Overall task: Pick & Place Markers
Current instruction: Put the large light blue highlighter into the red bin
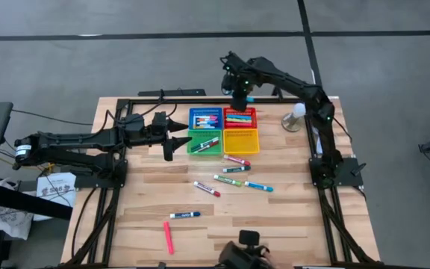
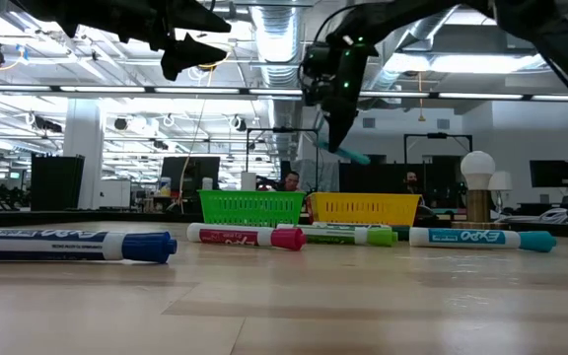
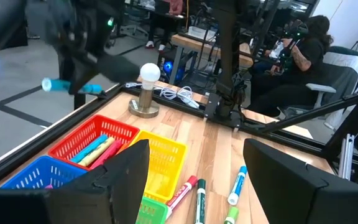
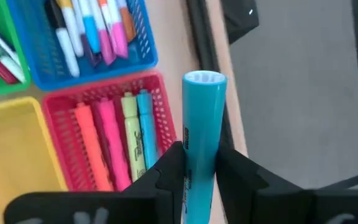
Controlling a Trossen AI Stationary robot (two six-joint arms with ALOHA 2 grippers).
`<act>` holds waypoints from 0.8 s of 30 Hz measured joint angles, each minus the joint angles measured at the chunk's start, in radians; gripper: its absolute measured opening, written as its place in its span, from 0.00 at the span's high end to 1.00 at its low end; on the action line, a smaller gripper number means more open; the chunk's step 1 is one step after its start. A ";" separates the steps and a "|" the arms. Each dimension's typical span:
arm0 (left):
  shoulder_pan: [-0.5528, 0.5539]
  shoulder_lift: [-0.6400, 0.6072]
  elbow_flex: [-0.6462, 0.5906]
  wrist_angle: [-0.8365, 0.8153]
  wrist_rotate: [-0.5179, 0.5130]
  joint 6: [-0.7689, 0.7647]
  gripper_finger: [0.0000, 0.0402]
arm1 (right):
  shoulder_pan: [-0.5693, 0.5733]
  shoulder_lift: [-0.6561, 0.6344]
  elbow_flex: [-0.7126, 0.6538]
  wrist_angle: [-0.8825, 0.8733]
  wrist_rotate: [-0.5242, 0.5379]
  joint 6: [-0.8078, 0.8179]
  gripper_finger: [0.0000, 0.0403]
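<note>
My right gripper (image 1: 239, 94) hangs over the far rim of the red basket (image 1: 240, 117), shut on a light-blue marker (image 4: 202, 118). That marker also shows in the low view (image 2: 349, 154). The red basket holds several highlighter-like markers (image 4: 114, 140). The blue basket (image 1: 205, 118) and the green basket (image 1: 204, 142) hold markers too. Several more markers (image 1: 228, 180) lie loose on the wooden table (image 1: 290, 224). My left gripper (image 1: 175, 140) waits open, raised beside the green basket's left side. My right gripper pinches the light-blue marker's barrel (image 4: 194, 163) between its two fingers. The fingers point steeply down from above. The marker's free end (image 4: 204, 79) sticks out past the fingertips. It hangs tilted below the gripper, clear of the baskets and the table.
The yellow basket (image 1: 241, 140) stands next to the green one. A bulb lamp on a round base (image 1: 295, 117) stands at the far right of the table. Loose markers lie at the near left (image 1: 184, 215) (image 1: 168, 237). People sit at desks beyond the table (image 3: 303, 50).
</note>
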 joint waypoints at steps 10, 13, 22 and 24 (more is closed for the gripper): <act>0.000 0.000 0.000 0.000 0.000 0.000 0.35 | 0.052 0.104 0.000 -0.049 -0.002 -0.052 0.84; 0.000 0.000 0.000 0.000 0.000 0.000 0.35 | 0.059 0.137 0.000 -0.057 -0.003 -0.054 0.84; 0.000 0.000 0.000 0.000 0.000 0.000 0.35 | 0.057 0.212 0.000 -0.070 -0.005 -0.057 0.84; 0.000 0.000 0.000 0.000 0.000 0.000 0.35 | 0.054 0.217 -0.007 -0.064 -0.010 -0.058 0.84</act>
